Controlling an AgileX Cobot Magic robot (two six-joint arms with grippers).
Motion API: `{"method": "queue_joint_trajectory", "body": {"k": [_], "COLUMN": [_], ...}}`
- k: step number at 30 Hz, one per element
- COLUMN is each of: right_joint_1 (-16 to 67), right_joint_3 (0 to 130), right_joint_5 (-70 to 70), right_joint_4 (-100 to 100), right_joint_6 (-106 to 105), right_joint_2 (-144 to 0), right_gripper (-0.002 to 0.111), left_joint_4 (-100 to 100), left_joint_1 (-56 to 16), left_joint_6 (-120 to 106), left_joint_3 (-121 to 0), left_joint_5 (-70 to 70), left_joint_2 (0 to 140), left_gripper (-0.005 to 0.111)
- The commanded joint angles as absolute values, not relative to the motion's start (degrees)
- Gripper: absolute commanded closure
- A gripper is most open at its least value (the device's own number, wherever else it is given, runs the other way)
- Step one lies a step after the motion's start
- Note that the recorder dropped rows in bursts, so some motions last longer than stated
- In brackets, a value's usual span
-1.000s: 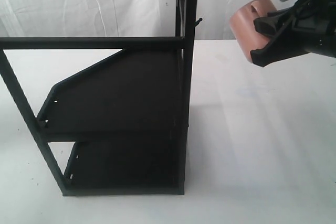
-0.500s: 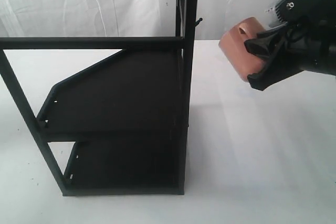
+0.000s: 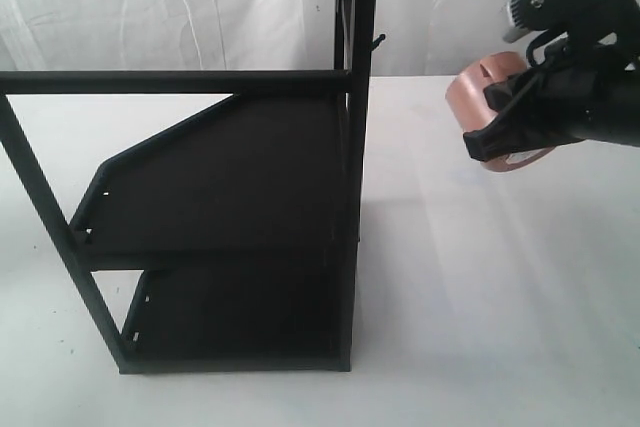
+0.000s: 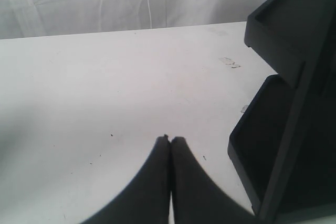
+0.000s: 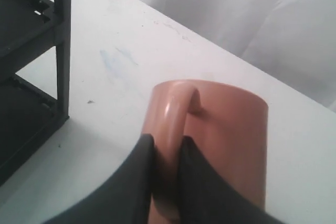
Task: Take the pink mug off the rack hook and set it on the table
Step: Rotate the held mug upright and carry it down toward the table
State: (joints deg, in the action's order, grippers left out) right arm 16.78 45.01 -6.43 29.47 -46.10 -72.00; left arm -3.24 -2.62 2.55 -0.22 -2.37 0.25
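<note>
Exterior view: the tall black rack (image 3: 220,177) fills the left and middle of the frame; it stands on the white table (image 3: 480,307). The rack hook (image 3: 379,42) is a thin little peg; it sticks out from the corner post near the top middle, and it is bare. At the upper right, the right gripper (image 3: 488,139) holds the pink mug (image 3: 472,95); the mug is well apart from the hook, off to its right, and tipped on its side; it is held up off the table.

Left wrist view: the left gripper (image 4: 169,140) has its two black fingers pressed tight together with nothing between them; it hangs over bare white table; the black shelves (image 4: 273,129) of the rack are near it.

Right wrist view: two black fingers (image 5: 131,182) squeeze the mug's loop handle (image 5: 176,108) from both sides; the mug looks roughly upright in this view with its smooth pink side showing; the rack stands close by on the table.
</note>
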Motion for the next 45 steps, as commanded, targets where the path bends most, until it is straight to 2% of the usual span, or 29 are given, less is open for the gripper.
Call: {"method": "queue_joint_trajectory", "body": {"k": [1, 11, 23, 33, 45], "right_joint_1": [19.62, 19.62, 19.39, 19.39, 19.39], "right_joint_3": [42.05, 40.05, 27.73, 24.88, 30.82], "right_joint_5": [2.64, 8.72, 33.96, 54.69, 58.30], "right_joint_4": [9.55, -15.55, -11.95, -7.22, -6.18], "right_joint_6": [-25.91, 5.43, 5.93, 0.00, -1.14], "right_joint_2": [-71.34, -70.13, -72.16, -84.75, -98.32], "right_gripper": [0.108, 0.108, 0.108, 0.108, 0.108], "left_joint_4": [-3.13, -3.13, -3.13, -3.13, -3.13], "left_joint_1": [-2.45, -2.45, -2.45, -2.45, -2.45], "left_joint_6": [2.63, 2.63, 2.63, 2.63, 2.63], "left_joint_3": [0.00, 0.00, 0.00, 0.00, 0.00], "left_joint_5": [-2.12, -2.12, -2.12, -2.12, -2.12], "left_joint_2": [0.00, 0.00, 0.00, 0.00, 0.00], "left_gripper": [0.107, 0.107, 0.107, 0.107, 0.107]}}
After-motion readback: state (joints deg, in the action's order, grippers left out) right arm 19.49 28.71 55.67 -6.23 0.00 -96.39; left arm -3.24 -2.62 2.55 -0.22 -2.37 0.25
